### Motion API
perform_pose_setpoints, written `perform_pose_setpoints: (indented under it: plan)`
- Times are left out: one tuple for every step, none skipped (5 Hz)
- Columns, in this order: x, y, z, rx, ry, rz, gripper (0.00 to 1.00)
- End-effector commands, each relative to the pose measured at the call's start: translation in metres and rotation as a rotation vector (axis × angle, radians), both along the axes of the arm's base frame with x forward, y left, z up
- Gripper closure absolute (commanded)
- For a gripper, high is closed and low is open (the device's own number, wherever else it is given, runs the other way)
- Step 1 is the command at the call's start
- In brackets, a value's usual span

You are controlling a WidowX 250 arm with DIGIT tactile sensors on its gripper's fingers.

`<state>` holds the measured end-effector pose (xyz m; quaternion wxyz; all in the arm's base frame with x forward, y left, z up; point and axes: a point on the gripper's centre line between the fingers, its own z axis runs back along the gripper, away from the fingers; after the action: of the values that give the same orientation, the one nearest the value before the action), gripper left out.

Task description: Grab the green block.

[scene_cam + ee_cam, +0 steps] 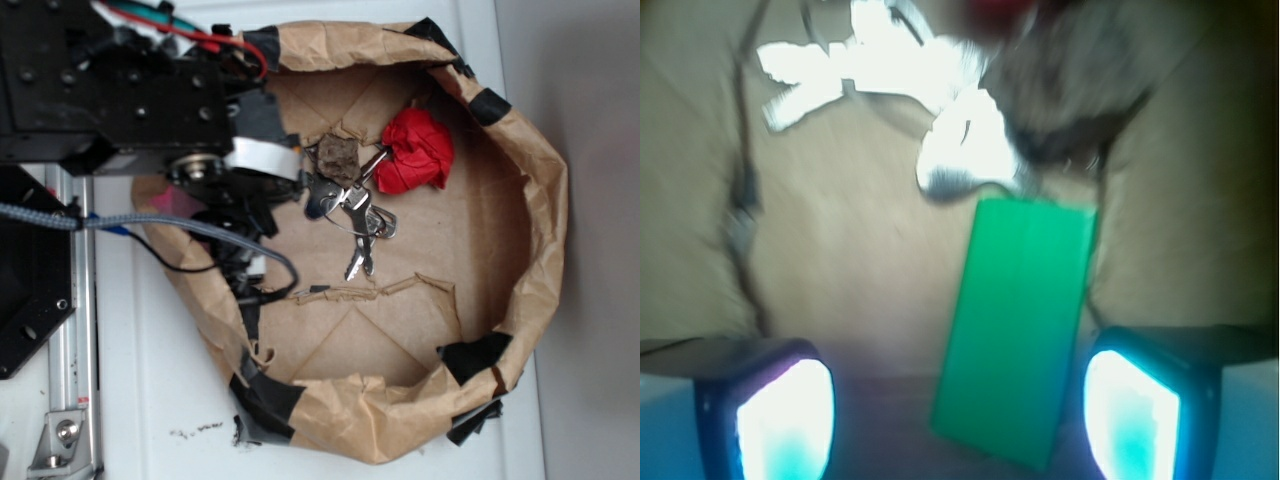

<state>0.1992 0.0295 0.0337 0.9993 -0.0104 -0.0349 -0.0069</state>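
Observation:
The green block (1020, 325) is a flat, bright green slab lying on the brown paper floor, shown only in the wrist view. Its near end lies between my fingers, closer to the right pad (1130, 415) than to the left pad (785, 420). A small gap shows on the right and a wide one on the left. My gripper (958, 418) is open and holds nothing. In the exterior view my arm (262, 160) reaches over the left rim of the paper bowl and hides both the block and the fingers.
A bunch of keys (350, 215) lies just beyond the block and shows in the wrist view (880, 70). A small brown chunk (338, 157) and a red paper ball (418, 150) lie further on. The crumpled paper bowl wall (540, 230) rings everything.

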Motion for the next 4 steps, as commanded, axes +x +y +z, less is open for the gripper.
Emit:
perform_pose_setpoints:
  plan:
    - [0.022, 0.003, -0.016, -0.032, -0.099, 0.054, 1.00]
    - [0.034, -0.002, -0.007, -0.037, -0.106, 0.054, 1.00]
    - [0.054, -0.025, 0.043, -0.032, -0.136, 0.002, 1.00]
    - [0.063, -0.047, 0.094, -0.035, -0.138, -0.047, 1.00]
